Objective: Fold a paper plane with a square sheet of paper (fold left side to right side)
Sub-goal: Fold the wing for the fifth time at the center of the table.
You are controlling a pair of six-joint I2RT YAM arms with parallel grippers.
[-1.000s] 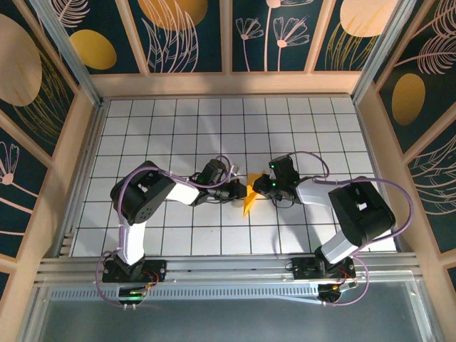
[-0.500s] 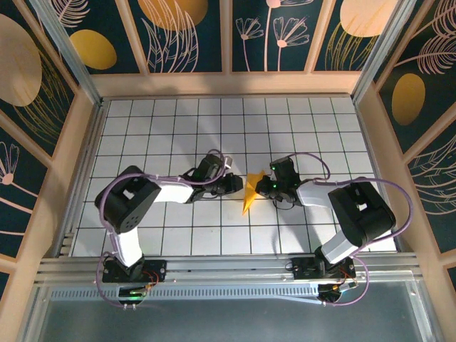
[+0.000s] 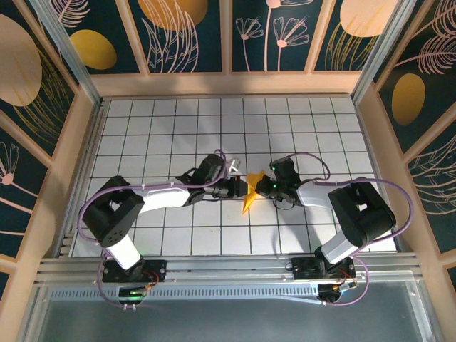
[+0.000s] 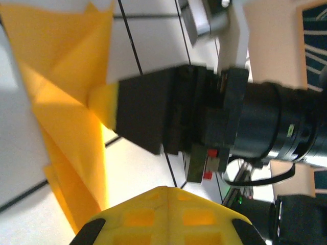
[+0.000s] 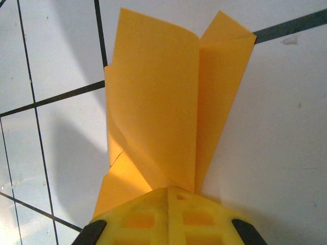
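Observed: the white grid table [image 3: 142,128] carries both of my arms, which reach inward to its centre. My left arm [image 3: 164,197] lies low from the near-left. My right arm [image 3: 360,206] bends in from the near-right. The paper plane [image 3: 251,192] sits between them on the tiles. It is orange-yellow and folded narrow, its point toward the near edge. At the right wrist, two flaps [image 5: 158,102] part along a crease. My right gripper [image 3: 262,187] is clamped on the plane's right side. My left gripper [image 3: 237,189] is closed, its tip at the left edge. Whether it nips paper, I cannot tell.
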